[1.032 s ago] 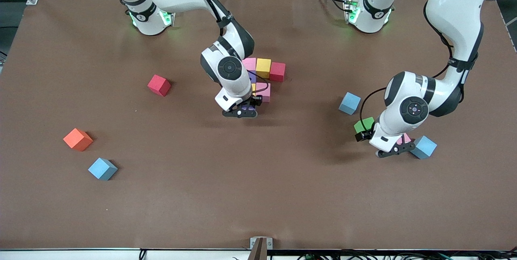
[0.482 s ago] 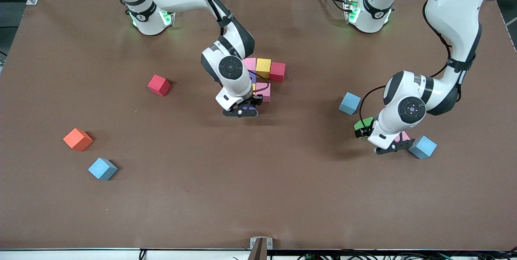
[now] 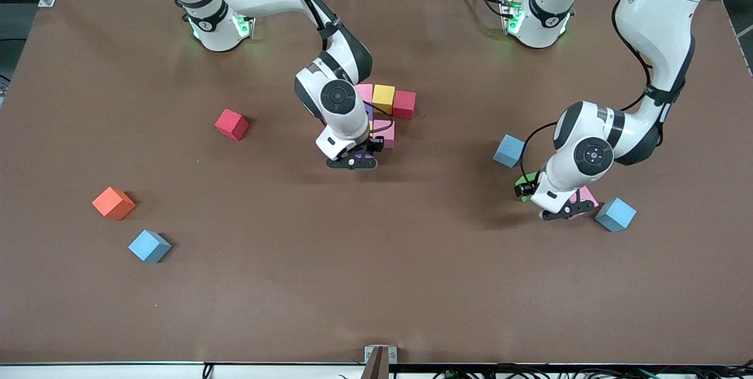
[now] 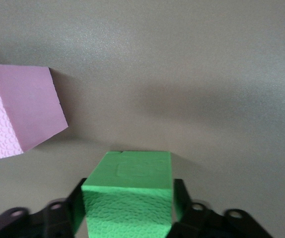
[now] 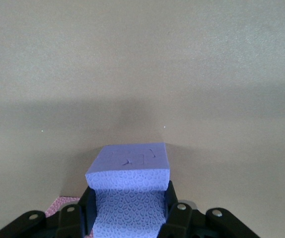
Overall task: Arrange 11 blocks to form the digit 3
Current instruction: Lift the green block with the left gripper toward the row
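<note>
Quick tour of my table, from the right arm's end to the left arm's end. An orange cube (image 3: pixel 113 203) sits out on its own, and I don't think it belongs in the figure. The first blue cube (image 3: pixel 149 246) is close by, nearer the front camera. The loose red cube (image 3: pixel 232 124) waits closer to the middle, an easy reach for later. My right gripper (image 3: pixel 352 162) is clamped on a purple block (image 5: pixel 130 173), down low at the camera-side edge of the half-built digit 3 (image 3: pixel 383 109). I'd say it's there to start the next row down. So far the digit has a top row of pink (image 3: pixel 363 92), yellow block (image 3: pixel 383 96) and red block (image 3: pixel 404 103), touching side by side. Another pink block (image 3: pixel 385 132) sits under them, and my wrist hides the rest. The second blue cube (image 3: pixel 509 150) is on its own, well apart from the build. In the left wrist view my left gripper (image 4: pixel 127 210) has its fingers (image 4: pixel 78 210) closing in on both sides of the green block (image 4: pixel 132 173). It's lined up for a square grip on flat faces so the foam won't twist. The block isn't off the table yet. A spare pink cube (image 4: pixel 18 109) lies just beside it, and the third blue cube (image 3: pixel 615 214) is a bit further toward the left arm's end.
</note>
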